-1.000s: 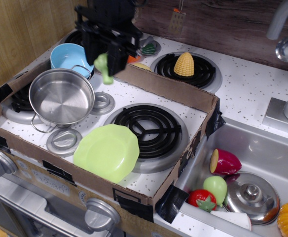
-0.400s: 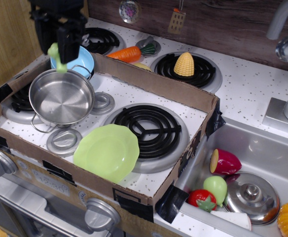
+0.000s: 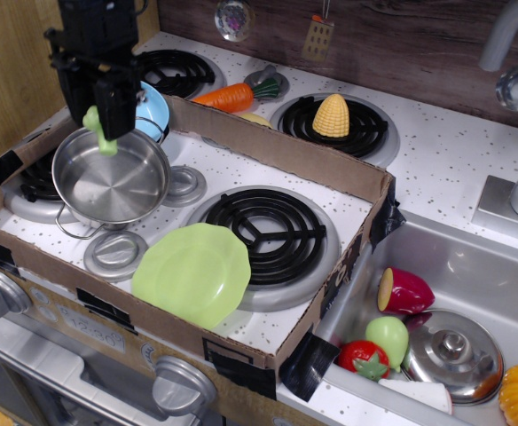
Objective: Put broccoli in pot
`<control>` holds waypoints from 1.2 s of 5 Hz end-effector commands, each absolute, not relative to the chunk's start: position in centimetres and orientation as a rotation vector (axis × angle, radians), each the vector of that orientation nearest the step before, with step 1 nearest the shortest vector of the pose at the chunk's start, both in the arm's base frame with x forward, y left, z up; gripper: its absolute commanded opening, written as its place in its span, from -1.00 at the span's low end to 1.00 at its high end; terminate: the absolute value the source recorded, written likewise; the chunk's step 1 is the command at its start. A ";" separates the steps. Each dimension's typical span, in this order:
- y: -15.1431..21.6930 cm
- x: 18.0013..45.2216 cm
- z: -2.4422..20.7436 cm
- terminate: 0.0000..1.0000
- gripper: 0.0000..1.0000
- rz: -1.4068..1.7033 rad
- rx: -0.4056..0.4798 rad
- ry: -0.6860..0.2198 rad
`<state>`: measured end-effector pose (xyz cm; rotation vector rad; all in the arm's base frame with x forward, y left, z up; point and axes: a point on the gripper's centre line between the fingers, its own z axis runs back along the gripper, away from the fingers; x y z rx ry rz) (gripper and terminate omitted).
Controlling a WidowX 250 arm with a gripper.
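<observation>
My black gripper (image 3: 99, 111) is shut on the light green broccoli (image 3: 98, 130) and holds it over the far rim of the pot. The broccoli hangs just above the rim, head up and stalk down. The shiny steel pot (image 3: 110, 183) stands upright on the front left burner inside the cardboard box, and its flat bottom shows with nothing on it.
A light blue bowl (image 3: 150, 108) sits right behind the pot. A lime green plate (image 3: 192, 272) leans on the front box wall (image 3: 108, 297). Carrot (image 3: 232, 96) and corn (image 3: 332, 115) lie at the back. The sink (image 3: 498, 266) holds a steel lid (image 3: 450, 353) and toy fruit.
My gripper carried the broccoli left from above the box's back wall to the pot, then lowered it slightly toward the pot's rim.
</observation>
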<state>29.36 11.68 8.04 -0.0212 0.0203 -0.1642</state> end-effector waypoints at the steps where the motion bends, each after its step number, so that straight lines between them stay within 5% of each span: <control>1: 12.1 30.0 7.0 -1.00 1.00 -0.176 -0.031 -0.039; 5: 11.1 30.4 8.5 -1.00 1.00 -0.159 -0.015 -0.056; 6: 11.1 30.4 8.5 1.00 1.00 -0.159 -0.015 -0.056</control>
